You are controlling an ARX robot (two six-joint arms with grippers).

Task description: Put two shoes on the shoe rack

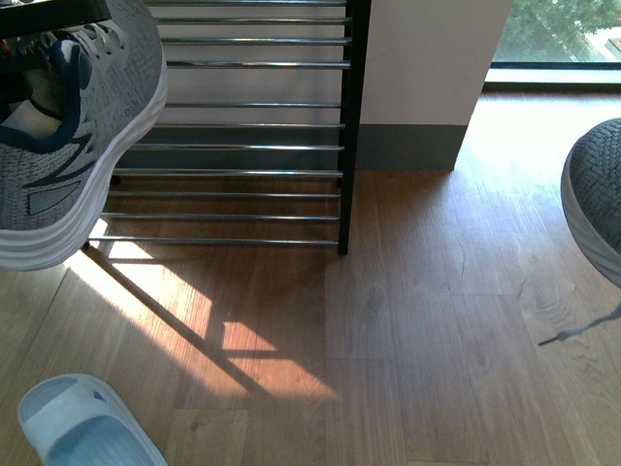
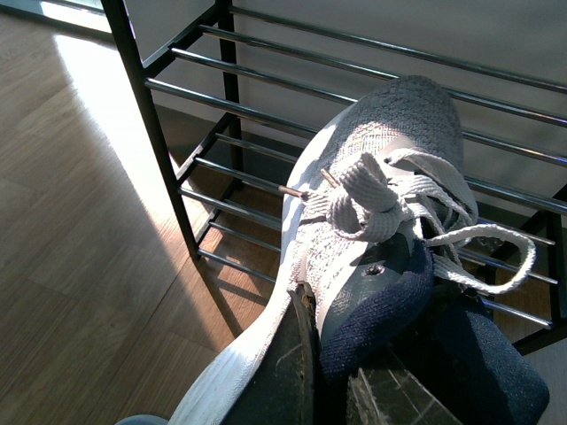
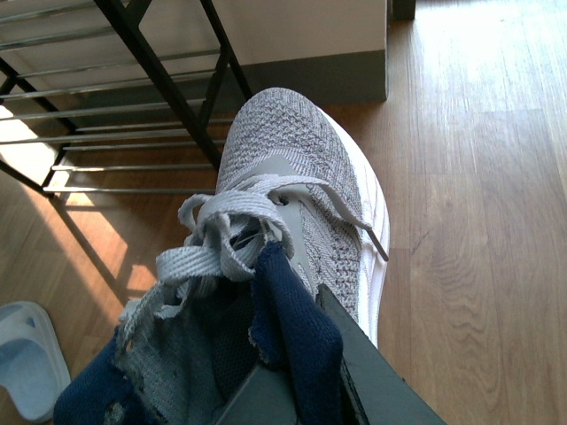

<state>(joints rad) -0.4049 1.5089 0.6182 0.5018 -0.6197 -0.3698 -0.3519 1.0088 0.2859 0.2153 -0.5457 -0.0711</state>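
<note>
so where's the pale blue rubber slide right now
In the front view the pale blue rubber slide lies on the wooden floor at the robot's near left, short of the chrome-barred shoe rack, below the held grey knit sneaker.

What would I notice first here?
The left grey sneaker hangs big in the air in front of the chrome shoe rack. The right grey sneaker pokes in at the right edge, lifted too. A pale blue slide lies on the sunlit floor, bottom left.
</note>
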